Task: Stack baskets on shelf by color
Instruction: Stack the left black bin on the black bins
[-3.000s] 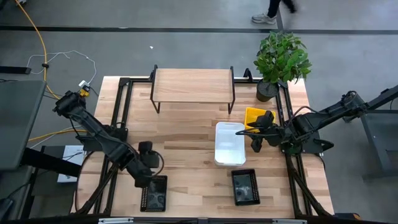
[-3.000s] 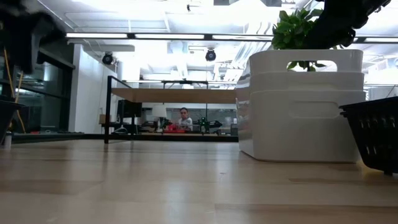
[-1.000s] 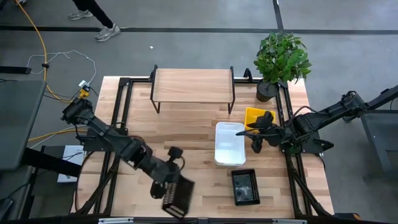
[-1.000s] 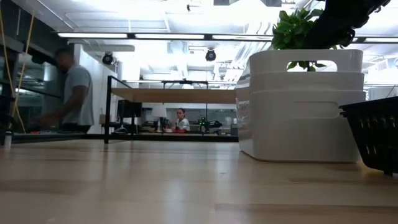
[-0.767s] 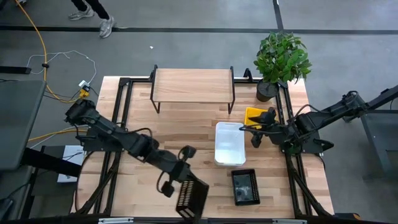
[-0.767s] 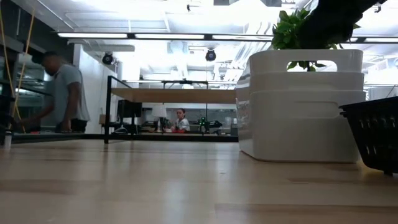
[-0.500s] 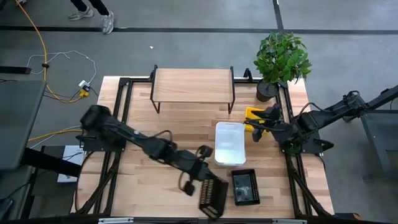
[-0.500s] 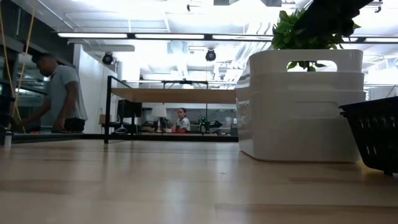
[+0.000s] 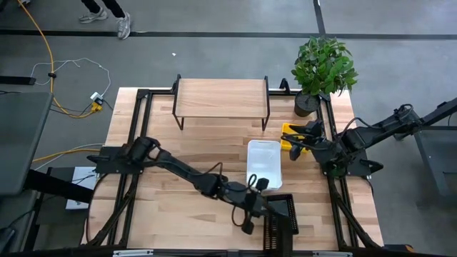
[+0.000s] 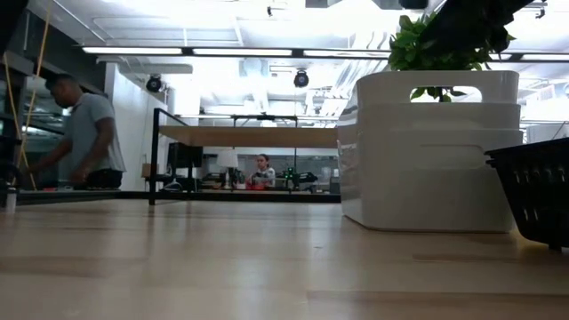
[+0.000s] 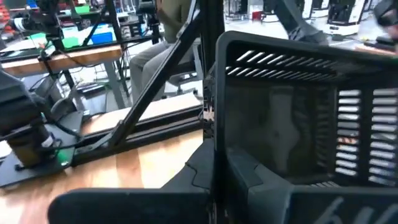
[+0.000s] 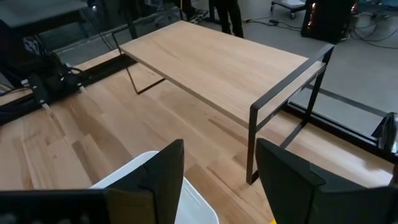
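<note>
1. High view: left gripper (image 9: 258, 214) clamps a black basket (image 9: 280, 223) at the table's front edge; right gripper (image 9: 296, 142), fingers wide, hangs over the yellow basket (image 9: 290, 133).
2. Low view: stacked white baskets (image 10: 436, 151) on the table; shelf (image 10: 244, 136) behind.
3. Left wrist view: black basket (image 11: 298, 112) held.
4. Right wrist view: spread fingers (image 12: 163, 171), shelf (image 12: 217, 62) bare.

Overhead and table-level views share the shelf (image 9: 221, 98); wrist cameras ride close.

place: robotics lab | evidence: workbenches (image 11: 56, 59) with electronics behind table, cables (image 9: 71, 68) at 10 o'clock, ceiling cameras (image 10: 301, 78), person (image 10: 84, 133) at bench
</note>
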Motion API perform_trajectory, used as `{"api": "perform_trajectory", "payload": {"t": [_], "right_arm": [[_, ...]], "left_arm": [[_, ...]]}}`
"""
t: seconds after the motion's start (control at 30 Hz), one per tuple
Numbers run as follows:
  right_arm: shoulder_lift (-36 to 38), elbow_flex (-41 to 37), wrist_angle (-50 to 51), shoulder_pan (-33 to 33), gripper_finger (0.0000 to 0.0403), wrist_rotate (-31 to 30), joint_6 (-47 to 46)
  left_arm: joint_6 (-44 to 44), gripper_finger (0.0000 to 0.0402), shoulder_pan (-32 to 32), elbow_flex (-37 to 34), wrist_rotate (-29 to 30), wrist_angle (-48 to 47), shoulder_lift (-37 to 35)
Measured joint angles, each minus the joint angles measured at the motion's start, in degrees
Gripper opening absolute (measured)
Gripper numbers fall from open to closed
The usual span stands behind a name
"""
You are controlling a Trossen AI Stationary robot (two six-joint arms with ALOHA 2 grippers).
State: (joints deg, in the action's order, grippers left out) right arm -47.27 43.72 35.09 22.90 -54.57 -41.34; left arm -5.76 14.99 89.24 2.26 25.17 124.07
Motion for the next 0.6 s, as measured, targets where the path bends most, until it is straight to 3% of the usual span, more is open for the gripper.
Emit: {"api": "perform_trajectory", "payload": {"t": [0.23, 0.6], "right_arm": [[0.0, 0.0, 0.04, 0.02, 0.0186, -0.53, 0.21], [-0.02, 0.0, 0.88, 0.0, 0.0186, -0.54, 0.87]], "left_arm": [[0.43, 0.0, -0.85, 4.85, 7.83, 0.38, 5.86], [7.31, 0.0, -3.11, 5.1, 6.08, -5.43, 6.54]]}}
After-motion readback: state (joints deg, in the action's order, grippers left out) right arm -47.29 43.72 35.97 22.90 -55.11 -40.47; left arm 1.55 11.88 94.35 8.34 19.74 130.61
